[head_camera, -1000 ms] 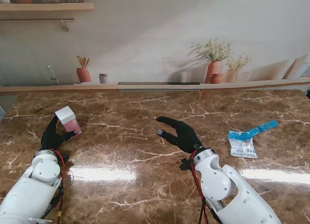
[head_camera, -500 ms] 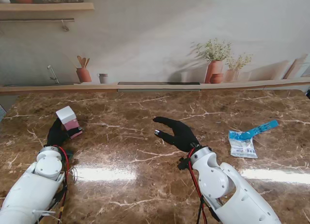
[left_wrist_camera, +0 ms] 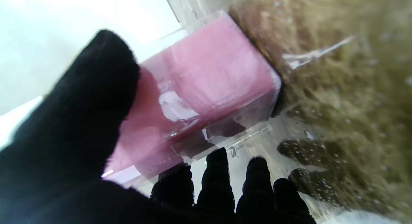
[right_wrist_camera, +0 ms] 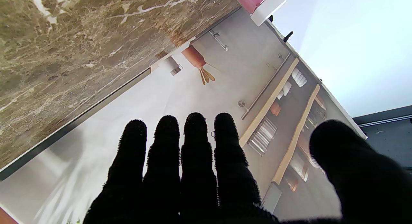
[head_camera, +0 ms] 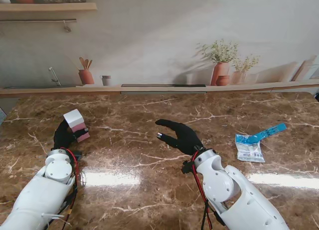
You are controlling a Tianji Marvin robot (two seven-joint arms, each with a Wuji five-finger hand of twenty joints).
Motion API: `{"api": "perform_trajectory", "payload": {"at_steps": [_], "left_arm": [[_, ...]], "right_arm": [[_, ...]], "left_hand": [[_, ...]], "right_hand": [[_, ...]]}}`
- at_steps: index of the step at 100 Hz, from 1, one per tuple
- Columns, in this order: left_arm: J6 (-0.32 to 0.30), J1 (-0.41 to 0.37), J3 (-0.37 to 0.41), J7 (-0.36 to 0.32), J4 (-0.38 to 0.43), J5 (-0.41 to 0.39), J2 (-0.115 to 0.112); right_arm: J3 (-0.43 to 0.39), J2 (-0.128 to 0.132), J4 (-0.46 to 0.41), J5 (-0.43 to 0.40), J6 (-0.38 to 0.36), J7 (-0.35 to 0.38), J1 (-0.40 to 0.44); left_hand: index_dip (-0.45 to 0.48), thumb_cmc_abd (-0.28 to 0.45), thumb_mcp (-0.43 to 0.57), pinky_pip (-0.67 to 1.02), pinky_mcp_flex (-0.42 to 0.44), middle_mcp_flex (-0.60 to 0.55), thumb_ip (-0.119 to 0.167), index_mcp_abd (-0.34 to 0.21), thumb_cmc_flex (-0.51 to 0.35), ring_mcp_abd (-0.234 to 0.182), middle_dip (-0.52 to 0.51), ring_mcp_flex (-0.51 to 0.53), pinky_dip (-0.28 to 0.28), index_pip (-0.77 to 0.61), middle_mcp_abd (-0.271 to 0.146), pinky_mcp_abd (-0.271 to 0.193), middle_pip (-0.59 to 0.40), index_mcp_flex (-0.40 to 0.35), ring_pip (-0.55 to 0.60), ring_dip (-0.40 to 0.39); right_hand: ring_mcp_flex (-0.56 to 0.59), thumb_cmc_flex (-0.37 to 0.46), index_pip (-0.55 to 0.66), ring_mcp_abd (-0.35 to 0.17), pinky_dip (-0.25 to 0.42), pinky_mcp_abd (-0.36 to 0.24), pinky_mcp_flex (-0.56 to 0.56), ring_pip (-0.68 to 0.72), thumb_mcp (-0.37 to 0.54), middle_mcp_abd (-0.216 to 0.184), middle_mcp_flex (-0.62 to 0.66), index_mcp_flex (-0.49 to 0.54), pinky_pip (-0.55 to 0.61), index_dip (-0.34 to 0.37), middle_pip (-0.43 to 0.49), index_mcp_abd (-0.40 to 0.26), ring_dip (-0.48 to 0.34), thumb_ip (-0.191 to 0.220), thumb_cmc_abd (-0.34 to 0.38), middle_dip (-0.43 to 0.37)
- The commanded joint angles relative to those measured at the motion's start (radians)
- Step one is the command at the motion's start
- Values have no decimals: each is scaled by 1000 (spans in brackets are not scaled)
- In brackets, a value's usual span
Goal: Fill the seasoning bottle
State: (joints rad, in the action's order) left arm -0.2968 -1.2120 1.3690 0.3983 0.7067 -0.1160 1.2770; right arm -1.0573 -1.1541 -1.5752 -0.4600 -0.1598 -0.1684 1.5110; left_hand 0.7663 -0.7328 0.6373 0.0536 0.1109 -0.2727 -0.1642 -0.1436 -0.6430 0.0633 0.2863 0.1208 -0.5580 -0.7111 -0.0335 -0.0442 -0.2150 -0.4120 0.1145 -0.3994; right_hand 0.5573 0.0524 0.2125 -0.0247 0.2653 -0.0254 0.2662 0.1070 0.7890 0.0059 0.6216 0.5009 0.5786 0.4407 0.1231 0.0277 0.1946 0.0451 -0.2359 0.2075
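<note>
Left robot hand (head_camera: 64, 135) closing for a grasp, right robot hand (head_camera: 182, 136) spread, empty

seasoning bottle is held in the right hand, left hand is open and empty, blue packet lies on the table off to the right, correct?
Not quite: that is the wrong hand. In the stand view the left hand is closing around the seasoning bottle, and the left wrist view shows its fingers around the pink body. The right hand is open and empty. The blue packet does lie on the table to the right.

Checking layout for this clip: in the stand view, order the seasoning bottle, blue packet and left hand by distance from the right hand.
1. Blue packet, to the right of the right hand.
2. Seasoning bottle, far left.
3. Left hand, closing around that bottle, too close to it to separate confidently.
</note>
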Motion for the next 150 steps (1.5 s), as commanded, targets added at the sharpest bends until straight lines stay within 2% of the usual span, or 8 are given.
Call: {"api": "perform_trajectory", "payload": {"at_steps": [1,12,28,43,83,98,116,150], "left_arm": [[-3,-15,-10,21,32,-6,19],[8,-40,-14,42,99,-23,15],[35,-105,-19,10,256,-41,-8],[52,-163,-44,-51,402,-57,-31],[37,-220,-200,-213,628,-18,-65],[31,-209,-266,-272,650,20,-71],[46,-210,-321,-332,692,42,-82],[82,-197,-374,-422,736,7,-108]], "right_arm": [[-1,-2,-2,0,15,15,6],[-5,-2,-8,-4,31,11,11],[-11,-7,-18,-11,79,-8,19],[-18,-8,-43,-25,132,-17,31],[-54,17,-136,-157,245,35,55],[-73,29,-168,-189,268,82,61],[-115,51,-220,-223,245,177,75],[-154,88,-285,-206,188,380,57]], "left_hand": [[140,69,-14,182,-34,-81,-17,-120,-128,-23,-19,82,-159,-193,-63,78,-44,-171,19,-13],[212,116,-65,262,-68,-274,-8,-145,-232,-43,-37,256,-218,-267,-65,136,-71,-218,57,-16],[296,133,-4,527,-102,-626,-11,-148,-233,19,2,521,-251,-312,-6,192,-139,-231,186,-106],[298,113,44,766,-129,-945,-14,-149,-217,74,369,685,-182,-338,-15,208,0,-233,331,-237],[202,53,87,861,-154,-926,-6,-117,-219,94,541,701,-168,-283,-12,171,-96,-237,394,-325],[-199,93,87,866,-144,-912,-10,-75,-243,108,577,686,-143,-221,16,164,-80,-343,386,-345],[-474,172,88,851,-131,-849,-6,-9,-260,133,670,636,-129,-161,50,137,-96,-477,395,-374],[-477,297,-21,788,-80,-736,1,37,-335,192,818,526,-99,-133,81,118,-117,-473,444,-482]], "right_hand": [[6,-1,1,-24,13,-11,-4,5,15,-28,6,3,14,10,1,-31,9,-18,-13,15],[8,1,2,-22,14,-9,-1,6,15,-28,8,5,15,11,2,-31,9,-18,-12,15],[32,13,7,2,22,8,8,24,22,-24,23,14,31,13,12,-28,21,-18,-10,21],[51,23,11,14,47,27,13,41,40,-21,30,13,66,15,18,-25,42,-22,-29,30],[91,138,2,24,112,58,43,68,75,-11,16,-37,127,24,33,18,94,-81,-214,68],[75,208,-14,29,152,71,38,68,7,-1,-25,-83,138,32,37,51,113,-96,-274,95],[31,228,-56,45,189,85,27,56,-118,7,-99,-160,128,30,24,93,122,-86,-356,111],[11,143,-72,64,266,96,32,67,-81,32,-197,-260,118,72,44,158,149,-107,-394,162]]}}
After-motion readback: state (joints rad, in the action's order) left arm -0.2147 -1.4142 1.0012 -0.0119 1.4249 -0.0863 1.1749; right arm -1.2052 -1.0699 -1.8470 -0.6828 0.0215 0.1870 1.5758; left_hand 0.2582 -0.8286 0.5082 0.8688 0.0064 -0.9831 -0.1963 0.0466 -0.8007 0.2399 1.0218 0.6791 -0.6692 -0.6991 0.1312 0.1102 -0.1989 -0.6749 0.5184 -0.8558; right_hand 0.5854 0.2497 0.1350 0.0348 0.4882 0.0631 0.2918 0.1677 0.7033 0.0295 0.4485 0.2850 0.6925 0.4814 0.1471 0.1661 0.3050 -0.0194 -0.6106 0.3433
